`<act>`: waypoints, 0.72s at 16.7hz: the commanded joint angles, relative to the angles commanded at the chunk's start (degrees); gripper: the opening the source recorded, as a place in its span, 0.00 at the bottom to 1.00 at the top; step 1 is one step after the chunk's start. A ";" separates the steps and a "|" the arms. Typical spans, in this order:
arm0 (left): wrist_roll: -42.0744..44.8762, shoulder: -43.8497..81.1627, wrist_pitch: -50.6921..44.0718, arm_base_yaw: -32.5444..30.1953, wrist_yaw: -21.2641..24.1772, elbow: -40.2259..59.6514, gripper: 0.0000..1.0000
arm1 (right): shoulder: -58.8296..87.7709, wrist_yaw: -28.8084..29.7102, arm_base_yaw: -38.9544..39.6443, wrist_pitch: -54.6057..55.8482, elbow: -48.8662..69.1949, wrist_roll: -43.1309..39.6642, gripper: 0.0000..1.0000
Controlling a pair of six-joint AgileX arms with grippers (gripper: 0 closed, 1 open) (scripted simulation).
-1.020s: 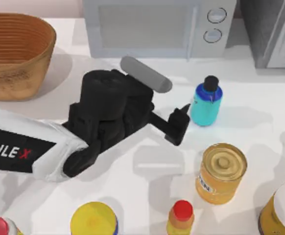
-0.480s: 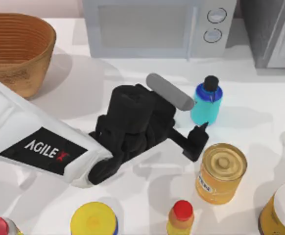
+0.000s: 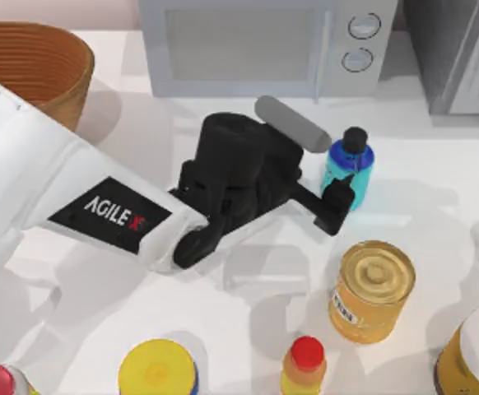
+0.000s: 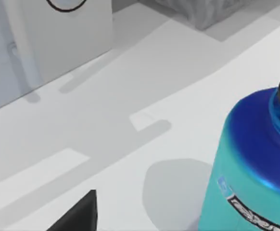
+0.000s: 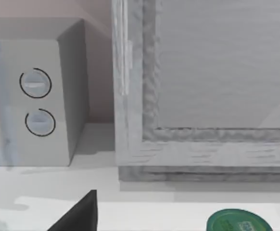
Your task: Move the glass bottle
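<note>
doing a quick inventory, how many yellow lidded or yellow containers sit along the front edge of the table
2: a round yellow lid at front left of centre, and a small yellow bottle with a red cap to its right. More may lie cut off at the front corners.

A grey microwave stands at the far edge of my white table, with a woven basket to its left and a grey box-like appliance to its right. Nearer me a gold can stands upright, with a small yellow bottle with a red cap just beside it. A yellow-lidded jar stands further left, and a green lid lies below the appliance.
</note>
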 joint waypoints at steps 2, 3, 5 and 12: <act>-0.38 4.49 -0.59 -1.13 -0.85 4.77 1.00 | 0.00 0.00 0.00 0.00 0.00 0.00 1.00; -0.65 6.39 -0.92 -1.98 -1.38 7.01 1.00 | 0.00 0.00 0.00 0.00 0.00 0.00 1.00; -1.12 9.24 -1.63 -3.39 -2.38 10.71 1.00 | 0.00 0.00 0.00 0.00 0.00 0.00 1.00; -1.36 11.74 -2.49 -4.42 -2.78 13.84 1.00 | 0.00 0.00 0.00 0.00 0.00 0.00 1.00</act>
